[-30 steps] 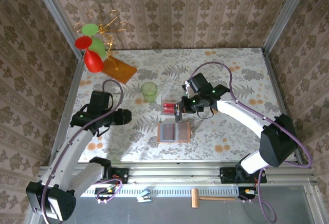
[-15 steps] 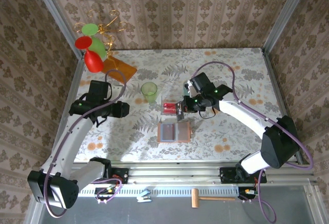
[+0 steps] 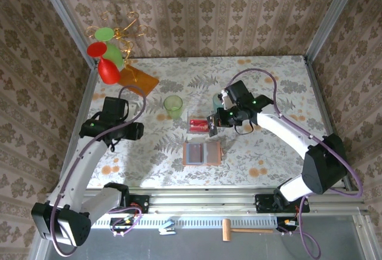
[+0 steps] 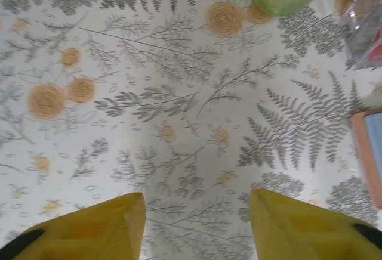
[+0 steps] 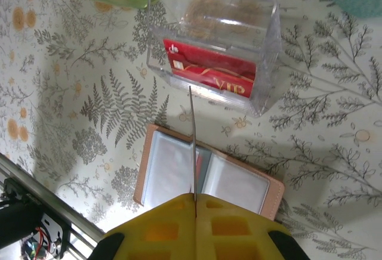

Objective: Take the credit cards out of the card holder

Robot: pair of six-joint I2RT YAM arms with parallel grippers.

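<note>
The right fingers (image 5: 200, 209), clamped on a thin dark card (image 5: 192, 141) held edge-on over the open tan leather card holder (image 5: 164, 170), have the clear plastic box (image 5: 265, 51) just to their left, on the holder's far side.

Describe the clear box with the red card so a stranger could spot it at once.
On the floral table, find the green cup near the middle. Between it and the open card holder toward the near edge sits the clear box. Unlike its neighbours it is colourless, with a red VIP card inside.
</note>
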